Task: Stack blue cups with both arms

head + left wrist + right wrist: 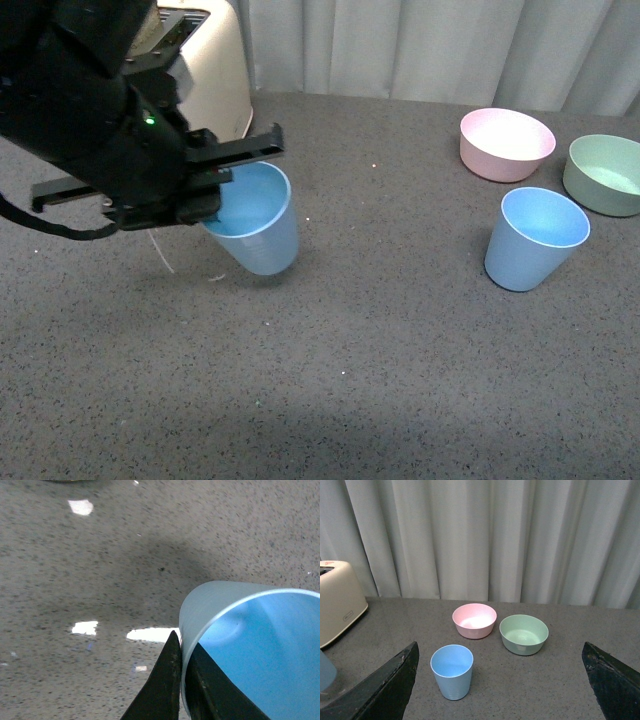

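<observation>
Carry step | held blue cup [262, 235], left-centre, is being pinched tilted at its rim by left gripper [235, 175] | right gripper [499, 660] is being held spread, empty | next, judged: setting down on open table, centre, is being called for.

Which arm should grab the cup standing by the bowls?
Right. The right gripper is open and faces that cup, nothing between. The left gripper is shut on the other cup at its rim, near the toaster.
</observation>
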Tool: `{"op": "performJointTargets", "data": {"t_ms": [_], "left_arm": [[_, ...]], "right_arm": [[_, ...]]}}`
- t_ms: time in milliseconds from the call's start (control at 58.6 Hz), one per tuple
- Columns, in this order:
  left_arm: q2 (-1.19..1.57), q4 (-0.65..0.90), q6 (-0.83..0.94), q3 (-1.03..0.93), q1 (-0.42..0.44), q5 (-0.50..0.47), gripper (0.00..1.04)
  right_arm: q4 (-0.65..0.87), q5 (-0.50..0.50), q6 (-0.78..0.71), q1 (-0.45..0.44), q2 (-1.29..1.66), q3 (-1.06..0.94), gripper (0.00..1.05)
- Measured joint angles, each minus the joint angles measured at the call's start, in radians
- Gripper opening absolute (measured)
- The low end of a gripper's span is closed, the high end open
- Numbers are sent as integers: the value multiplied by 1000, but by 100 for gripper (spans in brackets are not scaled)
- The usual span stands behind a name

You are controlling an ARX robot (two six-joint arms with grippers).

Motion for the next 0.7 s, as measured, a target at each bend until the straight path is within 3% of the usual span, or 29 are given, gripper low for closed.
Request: {"op": "performJointTargets", "data": {"t_ms": [324, 699], "left_arm": [[102, -44, -24, 117, -121, 2, 4], [166, -97, -39, 195, -174, -8, 4]], "right_arm": [[0, 0, 0, 0, 0, 0, 95], [0, 0, 0, 0, 0, 0, 95]]}}
